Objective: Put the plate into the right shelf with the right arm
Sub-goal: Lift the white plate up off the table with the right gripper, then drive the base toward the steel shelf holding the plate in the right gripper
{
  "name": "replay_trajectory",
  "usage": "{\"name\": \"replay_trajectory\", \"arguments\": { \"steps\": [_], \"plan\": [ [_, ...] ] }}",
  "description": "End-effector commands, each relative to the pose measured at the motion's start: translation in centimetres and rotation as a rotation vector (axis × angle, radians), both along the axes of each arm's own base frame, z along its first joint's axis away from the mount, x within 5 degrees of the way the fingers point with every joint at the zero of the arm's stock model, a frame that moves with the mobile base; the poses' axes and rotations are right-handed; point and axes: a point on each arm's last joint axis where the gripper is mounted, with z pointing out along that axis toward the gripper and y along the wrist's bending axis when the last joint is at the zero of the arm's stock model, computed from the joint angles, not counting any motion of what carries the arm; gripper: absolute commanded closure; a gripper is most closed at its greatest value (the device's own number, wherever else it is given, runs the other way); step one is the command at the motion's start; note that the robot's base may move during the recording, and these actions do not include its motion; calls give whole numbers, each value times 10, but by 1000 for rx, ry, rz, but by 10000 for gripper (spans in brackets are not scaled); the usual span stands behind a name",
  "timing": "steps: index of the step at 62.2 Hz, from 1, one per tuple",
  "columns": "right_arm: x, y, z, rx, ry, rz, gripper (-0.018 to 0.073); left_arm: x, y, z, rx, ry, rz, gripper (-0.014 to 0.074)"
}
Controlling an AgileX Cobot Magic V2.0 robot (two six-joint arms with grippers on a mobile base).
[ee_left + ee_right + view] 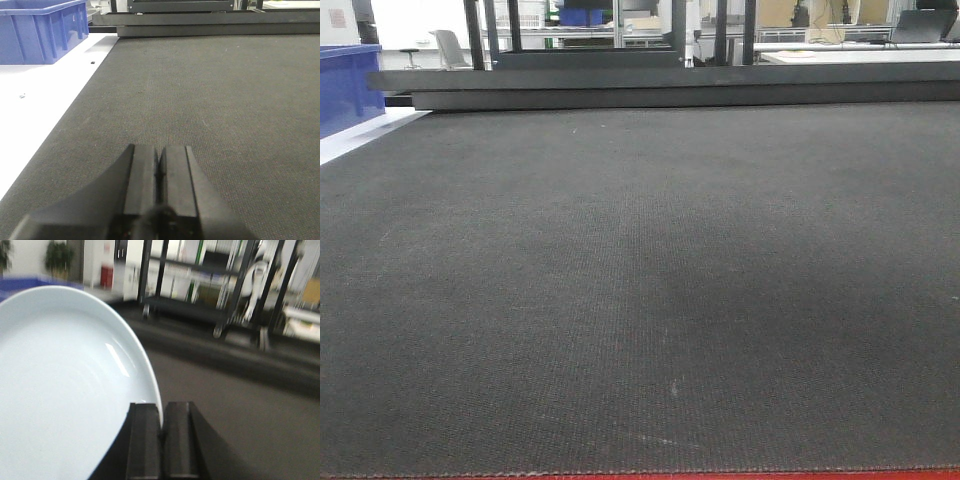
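The plate (60, 390) fills the left half of the right wrist view, tilted with its hollow face toward the camera and its rim curving down to the bottom centre of the frame. There the right gripper (161, 412) has it. The 2 fingers stand almost together, with only the thin edge of the rim between them, so the grip is a pinch on the rim. The plate hangs clear of the dark mat (640, 300), which lies bare across the whole front view.

I judge this to be the carry step: the plate is in hand, lifted, and not yet at any shelf. Dark racks (200, 285) show in the upper right of the right wrist view, but that view is blurred. I cannot tell whether any of them is the right shelf.

The next move calls for bringing the plate toward the shelf. It should then be levelled so it slides in flat over the shelf lip, and let go only once it rests there. A rim pinch gives little hold against twisting, so a slow approach seems wise.

The left gripper (159, 155), at the bottom centre of its view, is closed with nothing between its fingers. It is low over the mat, with a blue bin (40, 30) in the upper left.
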Motion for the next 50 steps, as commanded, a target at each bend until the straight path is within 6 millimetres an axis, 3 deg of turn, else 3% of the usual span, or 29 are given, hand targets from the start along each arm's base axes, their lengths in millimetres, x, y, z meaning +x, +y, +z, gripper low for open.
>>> {"name": "replay_trajectory", "arguments": {
  "steps": [1, 14, 50],
  "plan": [
    [-22, -8, 22, 51, -186, 3, 531, 0, 1, 6, -13, -86, 14, 643],
    [-45, -18, 26, 84, -269, 2, 531, 0, 1, 6, -13, -86, 14, 643],
    [-46, -18, 26, 85, -272, 2, 531, 0, 1, 6, -13, -86, 14, 643]
  ]
}}
